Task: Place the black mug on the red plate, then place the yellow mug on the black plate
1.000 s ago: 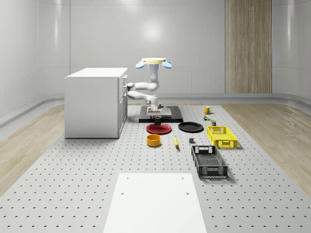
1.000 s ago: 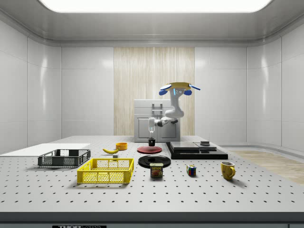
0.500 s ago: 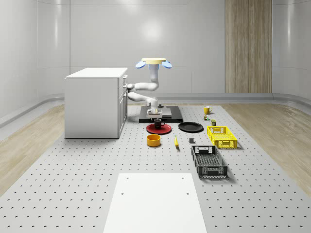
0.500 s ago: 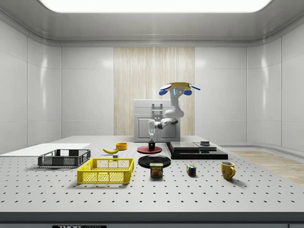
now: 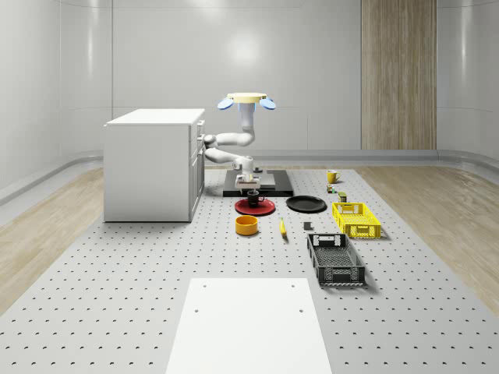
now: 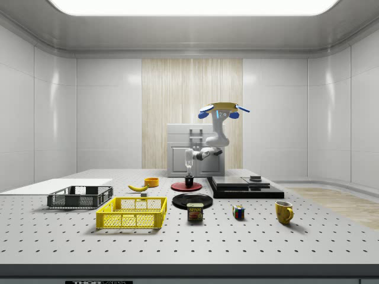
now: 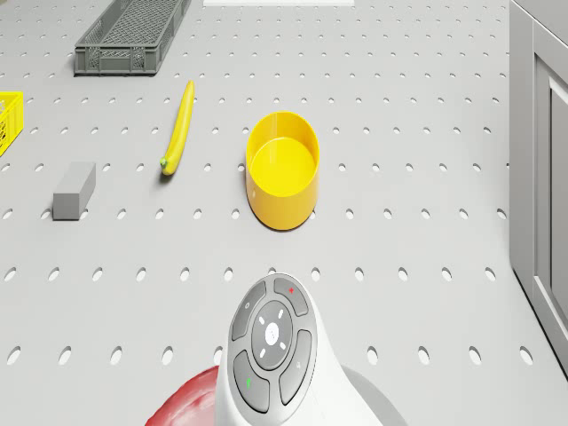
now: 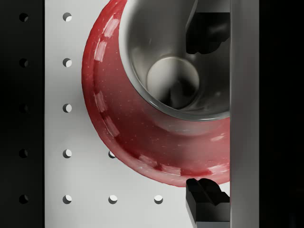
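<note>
Here, in the whole-scene view, the tall white cabinet (image 5: pixel 154 165) stands at the left, and just beside it the quadrotor drone with its yellow disc body and blue rotor pods (image 5: pixel 246 100) hovers above the far end of the perforated grey table (image 5: pixel 117 280), over the flat black slab (image 5: pixel 261 187). From the drone the white jointed arm (image 5: pixel 234 140) drops, elbows out toward the cabinet, then bends down so that the wrist points straight at the table. The gripper (image 5: pixel 251 187) hangs over the round red plate (image 5: pixel 255 206), and the small black mug with a shiny metal inside (image 5: pixel 253 199) stands upright on that plate. In the wrist view one black fingertip (image 8: pixel 206 197) lies outside the mug's rim and the other inside the cup, well apart, so the claw is spread and not clamped on the wall. Further right lie the round black plate (image 5: pixel 306 204), the yellow mesh crate (image 5: pixel 356 220), and, at the far right edge, the yellow mug (image 5: pixel 332 177) on the table, apart from the black plate.
</note>
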Available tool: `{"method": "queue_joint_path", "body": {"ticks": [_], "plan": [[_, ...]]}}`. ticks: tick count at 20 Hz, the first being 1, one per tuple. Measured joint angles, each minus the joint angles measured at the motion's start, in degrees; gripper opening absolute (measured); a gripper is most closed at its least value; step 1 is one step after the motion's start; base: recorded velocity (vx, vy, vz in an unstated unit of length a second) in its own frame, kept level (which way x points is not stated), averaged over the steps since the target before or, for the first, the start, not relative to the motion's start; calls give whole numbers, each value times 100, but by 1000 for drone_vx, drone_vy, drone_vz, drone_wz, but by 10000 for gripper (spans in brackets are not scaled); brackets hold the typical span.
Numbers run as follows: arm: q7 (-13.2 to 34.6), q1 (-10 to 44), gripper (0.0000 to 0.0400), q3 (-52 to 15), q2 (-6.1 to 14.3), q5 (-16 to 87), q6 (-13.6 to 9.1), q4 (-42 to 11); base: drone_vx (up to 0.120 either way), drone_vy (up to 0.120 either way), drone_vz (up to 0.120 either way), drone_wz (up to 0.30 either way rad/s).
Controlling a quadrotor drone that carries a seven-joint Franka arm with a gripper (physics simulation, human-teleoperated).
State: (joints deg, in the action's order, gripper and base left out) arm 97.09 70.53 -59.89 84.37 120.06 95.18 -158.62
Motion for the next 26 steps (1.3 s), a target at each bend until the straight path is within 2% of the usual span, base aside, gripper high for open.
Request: {"method": "queue_joint_path", "body": {"ticks": [4,7,14,21,26], "plan": [[-7,-72,397,-218,-9,-195,-133,-117,0,0,90,0],[-10,-102,398,-311,-20,-278,-193,-164,-67,120,107,0],[-18,-134,400,-394,-43,-348,-258,-205,-114,120,0,0],[-25,-147,400,-409,-62,-356,-285,-215,0,120,0,0],[-30,-154,400,-410,-74,-353,-298,-217,-112,120,0,0]]}}
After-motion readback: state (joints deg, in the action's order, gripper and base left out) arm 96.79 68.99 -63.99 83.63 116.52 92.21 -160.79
